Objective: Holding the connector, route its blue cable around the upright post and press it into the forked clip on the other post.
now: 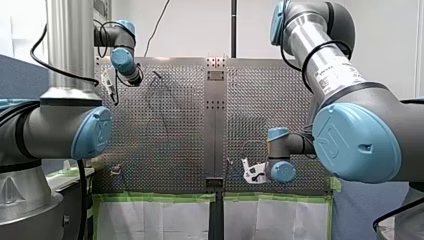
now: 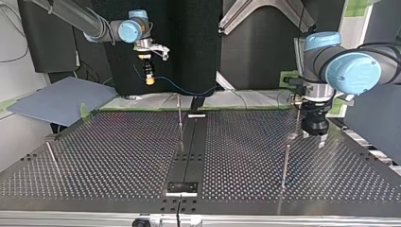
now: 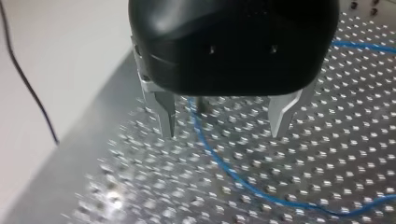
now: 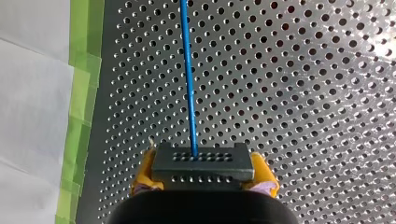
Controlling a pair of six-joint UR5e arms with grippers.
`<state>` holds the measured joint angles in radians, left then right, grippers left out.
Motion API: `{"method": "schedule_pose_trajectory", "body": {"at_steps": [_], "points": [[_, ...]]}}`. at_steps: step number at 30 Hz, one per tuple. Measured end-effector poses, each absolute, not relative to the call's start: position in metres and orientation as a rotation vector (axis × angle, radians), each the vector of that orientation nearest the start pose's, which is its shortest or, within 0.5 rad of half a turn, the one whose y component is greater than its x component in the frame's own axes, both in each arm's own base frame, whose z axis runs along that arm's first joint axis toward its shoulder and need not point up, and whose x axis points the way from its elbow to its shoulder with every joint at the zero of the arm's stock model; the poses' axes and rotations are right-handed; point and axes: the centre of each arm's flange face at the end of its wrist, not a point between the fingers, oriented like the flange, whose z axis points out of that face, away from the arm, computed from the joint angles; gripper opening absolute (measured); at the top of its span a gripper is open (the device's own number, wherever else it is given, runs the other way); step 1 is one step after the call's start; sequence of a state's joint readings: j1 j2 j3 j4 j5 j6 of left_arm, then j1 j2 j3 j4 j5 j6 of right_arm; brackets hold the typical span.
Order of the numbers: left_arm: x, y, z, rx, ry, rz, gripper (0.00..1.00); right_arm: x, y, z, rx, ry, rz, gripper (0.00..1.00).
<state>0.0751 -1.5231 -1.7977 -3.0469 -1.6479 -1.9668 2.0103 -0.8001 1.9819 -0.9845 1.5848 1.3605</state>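
Two end effectors show, well apart. The right end effector (image 4: 204, 166) is clamped on the connector (image 4: 203, 157), a dark grey block with rows of small holes, pinched at its two sides by yellow pads (image 4: 144, 170). The cable (image 4: 189, 79), thin and blue, leaves the middle of the connector's face and runs straight ahead over the perforated desk (image 2: 118, 156); green tape (image 4: 79, 93) edges the desk beside it.

In the top view this end effector hangs high over the desk's far edge at the view's left, pointing down. From it the cable runs in a slack line toward the view's right as far as the dark strip at the desk's middle, where it is lost to sight. The middle post (image 2: 179, 116) stands upright just beside that strip.

The left end effector (image 3: 224, 128) is black with metal fingers (image 3: 166, 116) spread wide, and it grips nothing; its tips sit close over the desk. The cable lies on the desk between the fingers, nearer one of them, and passes just beside a dark post (image 3: 200, 103) that stands behind them; whether cable and post touch cannot be told. A second stretch of cable shows farther off, past the black body.

In the top view the left end effector is low over the desk at the view's right, just behind the top of the side post (image 2: 285, 163).
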Motion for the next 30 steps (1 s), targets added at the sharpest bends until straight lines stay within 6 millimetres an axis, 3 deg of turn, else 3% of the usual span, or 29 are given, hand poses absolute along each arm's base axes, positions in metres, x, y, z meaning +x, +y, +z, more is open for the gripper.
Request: {"method": "schedule_pose_trajectory", "body": {"at_steps": [12, 18, 30], "points": [[0.437, -0.092, 0.497, -0.335, 1.515, -0.120, 1.00, 0.342, -0.417, -0.013, 1.749, -0.879, 1.253, 0.00], [0.423, -0.100, 0.531, -0.254, 1.495, -0.122, 1.00, 0.343, -0.418, -0.012, 1.742, -0.882, 1.263, 0.00], [0.438, -0.113, 0.547, -0.152, 1.567, -0.169, 1.00, 0.343, -0.418, -0.012, 1.743, -0.887, 1.264, 0.00]]}}
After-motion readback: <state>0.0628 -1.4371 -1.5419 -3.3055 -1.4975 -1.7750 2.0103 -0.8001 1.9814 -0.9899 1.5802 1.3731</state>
